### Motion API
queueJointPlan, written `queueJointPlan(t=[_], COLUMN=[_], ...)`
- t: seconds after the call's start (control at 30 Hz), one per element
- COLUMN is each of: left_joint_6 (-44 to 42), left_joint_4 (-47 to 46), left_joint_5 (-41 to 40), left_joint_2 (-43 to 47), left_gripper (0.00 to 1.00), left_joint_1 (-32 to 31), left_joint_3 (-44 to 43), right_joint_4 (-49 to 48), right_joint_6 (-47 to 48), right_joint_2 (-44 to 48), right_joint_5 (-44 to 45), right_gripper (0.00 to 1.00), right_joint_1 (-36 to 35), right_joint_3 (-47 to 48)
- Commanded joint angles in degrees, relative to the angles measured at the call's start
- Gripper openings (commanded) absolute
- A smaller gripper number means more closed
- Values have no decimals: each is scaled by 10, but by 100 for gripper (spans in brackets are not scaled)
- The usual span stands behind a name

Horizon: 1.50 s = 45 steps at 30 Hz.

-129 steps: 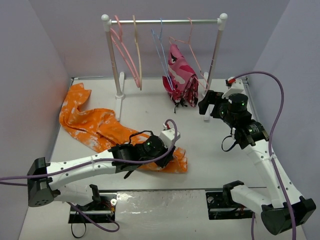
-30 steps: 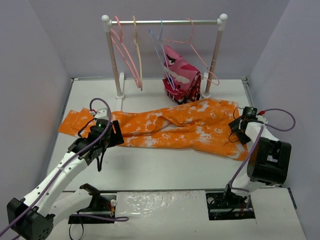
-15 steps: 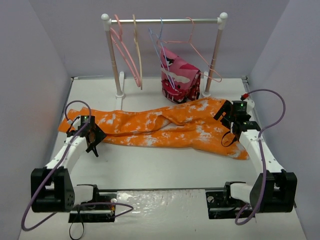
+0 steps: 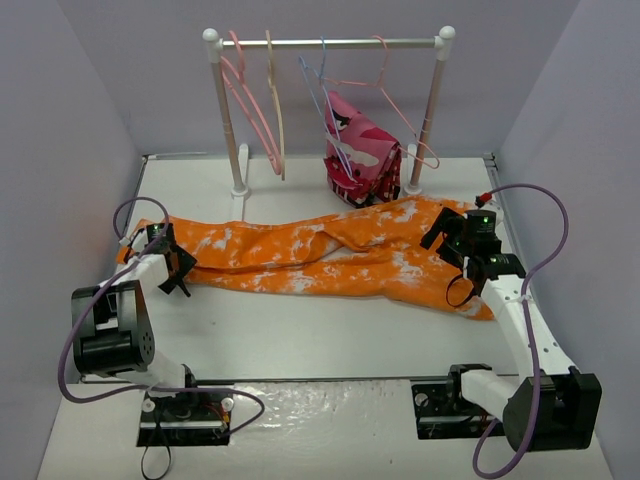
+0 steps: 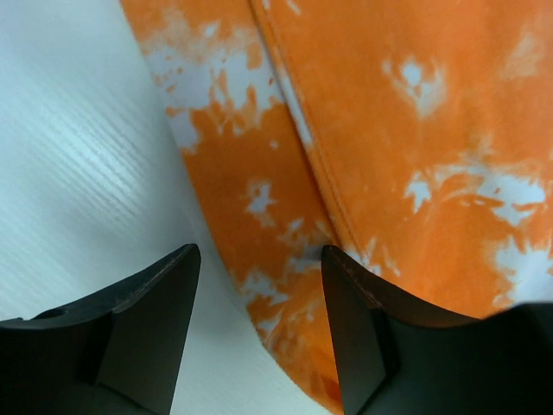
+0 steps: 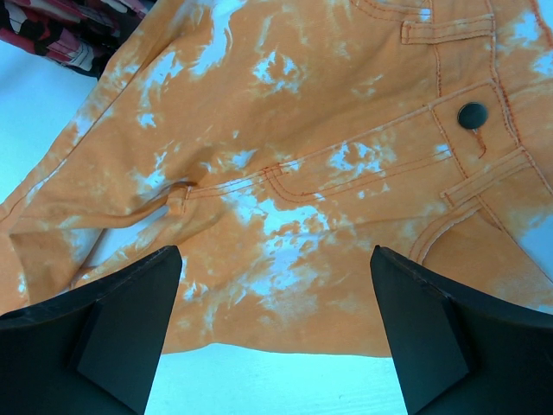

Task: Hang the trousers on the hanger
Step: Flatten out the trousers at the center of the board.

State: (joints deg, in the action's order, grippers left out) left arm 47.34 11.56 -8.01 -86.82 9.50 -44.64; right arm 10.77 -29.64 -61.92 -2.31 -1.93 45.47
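— Item one, the trousers (image 4: 320, 255): location?
— Flat on the table (image 4: 300, 335), stretched across it in front of the rail (image 4: 330, 43). The waist is to the right and the leg ends to the left. A few seconds ago they were a bunched heap at the left side; now they lie at full length.

— Item two, the left gripper (image 4: 180, 280)?
— Low over the leg ends, near the table's left edge. Its own camera shows the fingers apart, the cloth's edge lying under the gap, nothing pinched. Over the last second the arm has drawn back toward that edge.

— Item three, the right gripper (image 4: 440, 237)?
— Above the waistband, close to the button (image 6: 473, 114). Its jaws stand wide apart, slightly narrower than a moment ago. The cloth is beneath it, not in it.

— Item four, the hanger (image 4: 250, 120)?
— Bright pink, hooked at the left end of the rail, well apart from the trousers. A camouflage garment (image 4: 362, 150) hangs further right.

— Entry on progress?
— The spreading looks finished and both ends look released, I'd judge. The hanging itself has not begun: hanger and trousers have yet to meet.
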Motion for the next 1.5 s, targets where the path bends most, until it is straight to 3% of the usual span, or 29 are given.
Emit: queueJointPlan(t=[0.0,0.1,0.23,0.33,0.53,0.6,0.77,1.07,1.47], left_joint_6=[-9,-6,3,-8,-77,-113,-172,-229,-240], left_joint_4=[-60,-57,-38,25,263,345,441,461,447], left_joint_5=[-1,8,7,-10,-78,-105,-99,-75,-54], left_joint_2=[-21,-36,-21,33,169,180,156,17,17], left_gripper=[53,47,12,0,0,0,0,0,0], left_joint_1=[4,4,4,2,1,0,-5,-19,-55], left_joint_3=[-9,-16,-7,-13,-119,-182,-271,-300,-304], right_joint_4=[-10,-10,-10,-8,-6,-1,8,29,64], right_joint_6=[11,9,10,12,14,15,13,1,-48], right_joint_2=[17,16,20,21,18,13,-3,-74,-145], right_joint_5=[-12,-16,-14,-12,-14,-13,-6,1,71], right_gripper=[88,89,88,89,89,89,88,88,89], right_joint_1=[-2,-3,-2,-2,-3,-3,-3,-4,-19], right_joint_3=[1,1,2,3,8,10,11,6,-62])
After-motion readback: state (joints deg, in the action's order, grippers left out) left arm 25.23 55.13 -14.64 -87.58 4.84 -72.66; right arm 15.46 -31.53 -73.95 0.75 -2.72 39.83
